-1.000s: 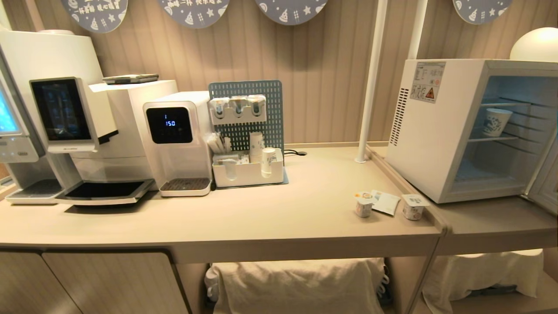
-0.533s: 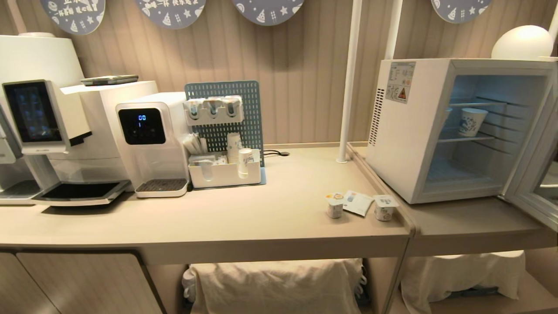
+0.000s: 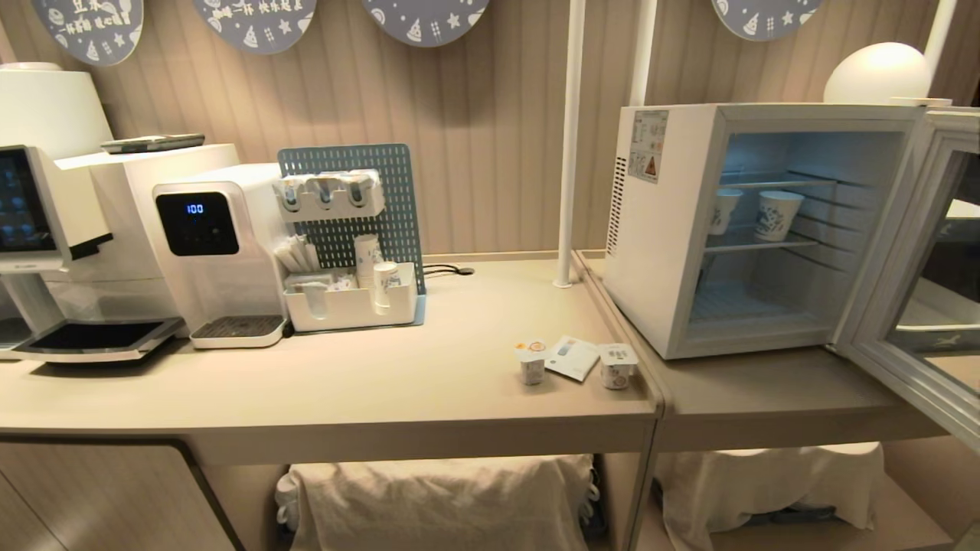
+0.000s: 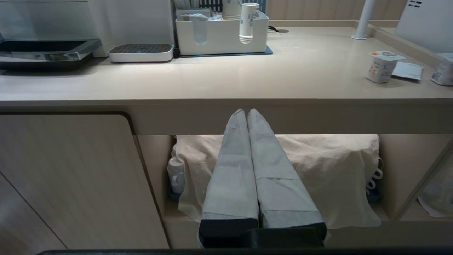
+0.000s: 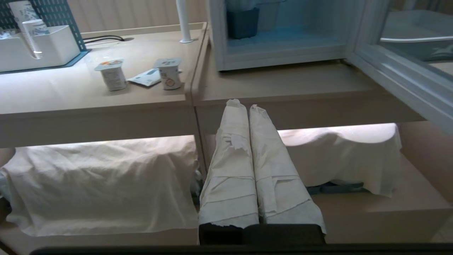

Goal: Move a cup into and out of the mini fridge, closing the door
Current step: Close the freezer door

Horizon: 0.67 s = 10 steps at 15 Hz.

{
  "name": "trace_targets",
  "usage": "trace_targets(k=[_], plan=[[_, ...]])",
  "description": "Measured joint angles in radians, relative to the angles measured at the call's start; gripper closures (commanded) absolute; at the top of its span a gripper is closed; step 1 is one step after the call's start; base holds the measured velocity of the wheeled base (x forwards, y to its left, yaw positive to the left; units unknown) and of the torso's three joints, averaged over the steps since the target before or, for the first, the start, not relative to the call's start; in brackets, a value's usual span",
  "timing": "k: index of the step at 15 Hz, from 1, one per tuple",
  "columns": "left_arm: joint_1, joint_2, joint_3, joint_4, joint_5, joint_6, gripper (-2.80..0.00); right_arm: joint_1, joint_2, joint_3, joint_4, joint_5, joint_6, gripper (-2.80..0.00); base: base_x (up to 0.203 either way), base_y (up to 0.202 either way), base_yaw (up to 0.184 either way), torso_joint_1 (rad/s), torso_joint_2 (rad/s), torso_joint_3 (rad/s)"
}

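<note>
Fridge point(image 3: 666, 229) stands with door point(image 3: 911, 306) swung wide, two cups on its shelf; two yogurt pots point(image 3: 531, 363) nearby. Left gripper point(image 4: 246, 112) and right gripper point(image 5: 244, 104) closed, empty, below the counter point(image 3: 429, 383).

Drinks corner, office pantry or café: coffee machine point(image 3: 46, 222), water dispenser point(image 3: 207, 245), paper cup rack point(image 3: 360, 245), mini fridge point(image 3: 689, 222) on table point(image 3: 429, 383).
</note>
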Motion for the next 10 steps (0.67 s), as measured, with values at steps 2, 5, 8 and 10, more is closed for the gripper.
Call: trace_targets(k=[2, 5, 8, 10], plan=[[0.0, 0.0, 0.0, 0.0, 0.0, 0.0, 0.0, 0.0, 0.0, -0.001, 0.0, 0.0, 0.0, 0.0, 0.0, -0.193, -0.002, 0.002, 0.0, 0.002], [0.0, 0.0, 0.0, 0.0, 0.0, 0.0, 0.0, 0.0, 0.0, 0.0, 0.0, 0.0, 0.0, 0.0, 0.0, -0.194, -0.001, 0.001, 0.0, 0.005], [0.0, 0.0, 0.0, -0.001, 0.0, 0.0, 0.0, 0.0, 0.0, 0.0, 0.0, 0.0, 0.0, 0.0, 0.0, -0.197, -0.002, 0.003, 0.0, 0.001], [0.0, 0.0, 0.0, 0.0, 0.0, 0.0, 0.0, 0.0, 0.0, 0.0, 0.0, 0.0, 0.0, 0.0, 0.0, -0.197, -0.001, 0.0, 0.0, -0.001]])
